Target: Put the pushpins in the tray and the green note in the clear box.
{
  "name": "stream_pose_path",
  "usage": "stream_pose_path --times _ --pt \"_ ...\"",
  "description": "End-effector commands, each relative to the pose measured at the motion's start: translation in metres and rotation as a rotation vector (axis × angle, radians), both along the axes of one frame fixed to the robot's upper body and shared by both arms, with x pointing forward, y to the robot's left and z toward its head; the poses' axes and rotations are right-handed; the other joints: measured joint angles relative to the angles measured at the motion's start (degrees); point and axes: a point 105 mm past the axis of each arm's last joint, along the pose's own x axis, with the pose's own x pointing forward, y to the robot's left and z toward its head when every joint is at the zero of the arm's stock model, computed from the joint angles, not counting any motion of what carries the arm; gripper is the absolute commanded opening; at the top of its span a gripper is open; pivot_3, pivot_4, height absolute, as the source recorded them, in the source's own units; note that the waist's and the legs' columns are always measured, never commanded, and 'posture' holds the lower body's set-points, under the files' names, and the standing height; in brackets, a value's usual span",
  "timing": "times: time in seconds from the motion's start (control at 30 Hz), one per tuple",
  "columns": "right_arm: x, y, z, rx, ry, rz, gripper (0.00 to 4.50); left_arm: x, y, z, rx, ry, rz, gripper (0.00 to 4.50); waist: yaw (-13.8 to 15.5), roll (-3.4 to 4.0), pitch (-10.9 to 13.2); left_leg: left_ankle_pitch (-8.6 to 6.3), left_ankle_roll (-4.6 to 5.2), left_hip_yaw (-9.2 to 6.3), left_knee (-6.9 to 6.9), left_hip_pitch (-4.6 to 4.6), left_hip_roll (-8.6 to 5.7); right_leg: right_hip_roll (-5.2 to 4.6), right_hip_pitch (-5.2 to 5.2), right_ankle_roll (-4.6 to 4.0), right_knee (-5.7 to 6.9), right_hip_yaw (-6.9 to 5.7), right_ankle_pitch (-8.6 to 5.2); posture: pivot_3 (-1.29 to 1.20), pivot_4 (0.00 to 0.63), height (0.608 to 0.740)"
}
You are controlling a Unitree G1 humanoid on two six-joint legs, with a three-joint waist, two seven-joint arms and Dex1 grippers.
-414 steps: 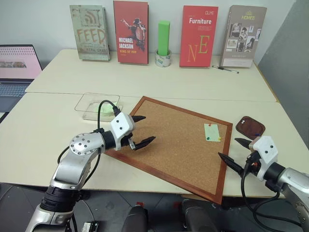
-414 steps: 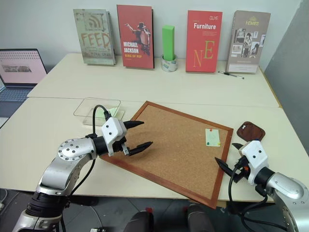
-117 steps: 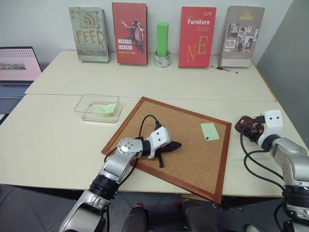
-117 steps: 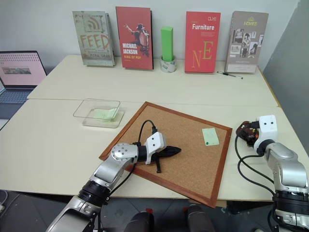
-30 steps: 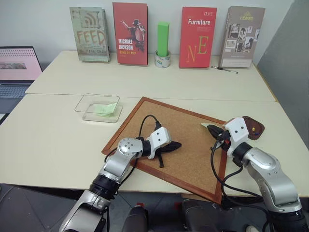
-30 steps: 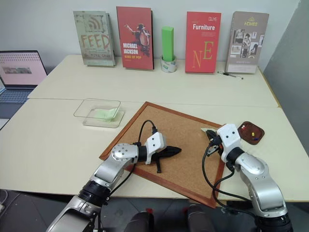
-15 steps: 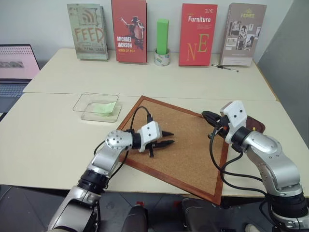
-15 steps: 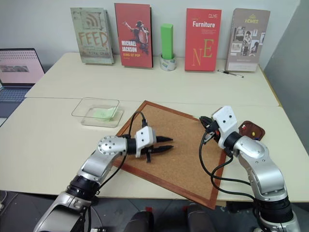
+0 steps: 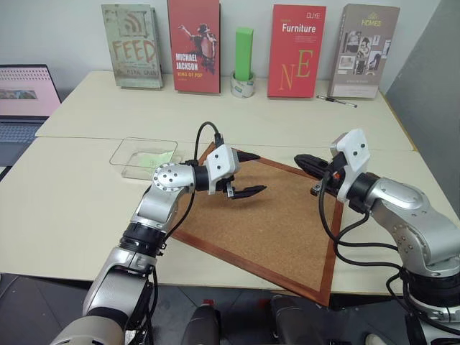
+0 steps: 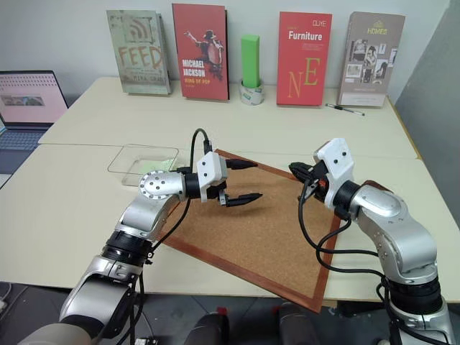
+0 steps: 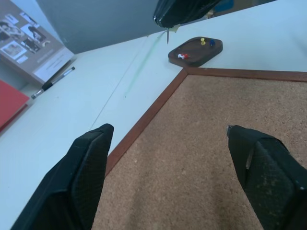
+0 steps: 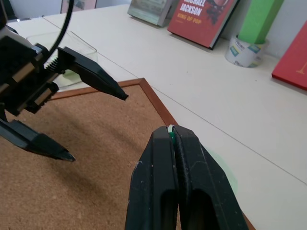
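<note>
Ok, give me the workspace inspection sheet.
Surface: pale table, cork board on it.
Job's things: pushpins in the tray; clear box holds a pale green slip; green note hangs under the right gripper.
Clutter: books, green block, pen, laptop.
Grippers: left gripper open, empty; right gripper shut on a green pushpin.
Cables: black loop at each wrist.
Surroundings: grey partition on the right.
</note>
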Motion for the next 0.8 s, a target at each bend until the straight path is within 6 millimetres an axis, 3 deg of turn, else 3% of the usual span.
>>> stream_pose_path --times 0.03,0.47,0.5,0.57,0.8 --pt "-0.006 0.006 0.021 0.034 -0.035 0.036 0.00 0.005 -0.014 0.015 -0.023 -0.042 -0.053 4.03 0.0 0.00 0.0 0.00 0.00 0.00 0.01 0.00 -0.01 0.00 0.02 0.00 0.01 0.00 0.00 0.00 0.150 0.740" --pt "-0.009 0.017 0.029 0.056 -0.005 0.076 0.00 0.015 -0.040 0.019 -0.053 -0.051 -0.104 4.03 0.0 0.00 0.0 0.00 0.00 0.00 0.00 -0.03 -0.01 0.00 -0.01 0.01 0.01 0.01 0.01 0.00 0.150 0.740" --pt "-0.009 0.017 0.030 0.057 -0.005 0.077 0.00 0.016 -0.041 0.019 -0.058 -0.052 -0.106 3.68 0.0 0.00 0.0 0.00 0.00 0.00 0.00 -0.03 -0.01 0.00 -0.01 0.01 0.01 0.01 0.01 0.00 0.150 0.740" --pt "-0.009 0.018 0.031 0.064 -0.004 0.079 0.00 0.017 -0.044 0.018 -0.058 -0.056 -0.109 3.49 0.0 0.00 0.0 0.00 0.00 0.00 0.01 -0.03 -0.02 0.00 -0.01 0.01 0.02 0.01 0.01 0.00 0.150 0.740" --pt "-0.010 0.020 0.032 0.073 0.002 0.080 0.00 0.022 -0.049 0.018 -0.066 -0.063 -0.106 2.16 0.0 0.00 0.0 0.00 0.00 -0.01 0.01 -0.03 -0.02 0.01 -0.01 0.01 0.04 0.00 0.01 0.00 0.150 0.740"
